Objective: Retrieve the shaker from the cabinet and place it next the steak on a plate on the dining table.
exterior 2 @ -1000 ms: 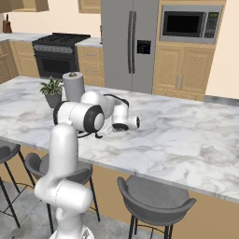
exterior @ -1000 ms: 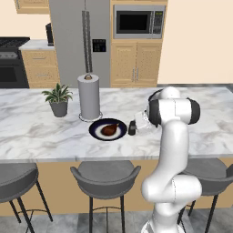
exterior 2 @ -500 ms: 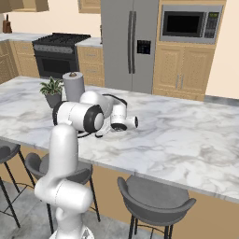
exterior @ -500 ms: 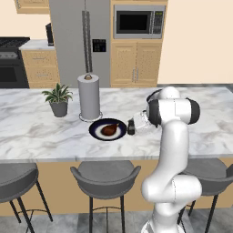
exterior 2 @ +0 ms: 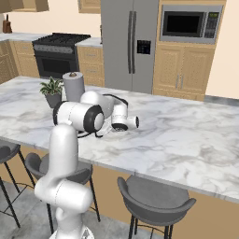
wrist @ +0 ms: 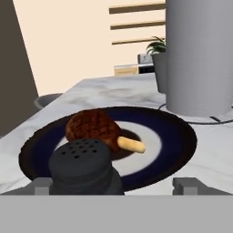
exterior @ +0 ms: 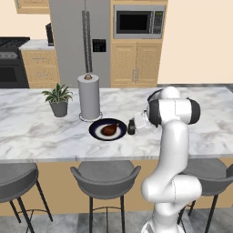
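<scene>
The dining table (exterior: 36, 132) is a long marble worktop with a tan wooden base, running across both base views; grey stools (exterior: 105, 175) stand along its near side. Behind it, tan cabinets (exterior: 136, 63) with vertical bar handles flank a grey refrigerator (exterior: 79, 41), with a microwave (exterior: 139, 20) set above and a black stove (exterior 2: 58, 53) off to one side.

The white arm (exterior: 173, 150) rises from the floor by the stools and bends over the worktop, its hand reaching low toward the plate. A tall white paper towel roll (exterior: 88, 96) stands upright on the marble just behind the plate, and a small potted plant (exterior: 58, 99) sits beside the roll, on the side away from the arm.

The plate (exterior: 98, 132), round and dark-rimmed with a lighter centre, lies flat on the worktop. The steak (wrist: 91, 125) rests on its centre, a pale bone end sticking out of it.

The shaker (wrist: 84, 166) stands upright on the marble just beside the plate's rim, on the arm's side, its perforated dark top facing the hand camera. The claw (wrist: 111, 186) is spread wide, released, with its two fingertips (wrist: 43, 185) well apart on either side of the shaker and not touching it.
</scene>
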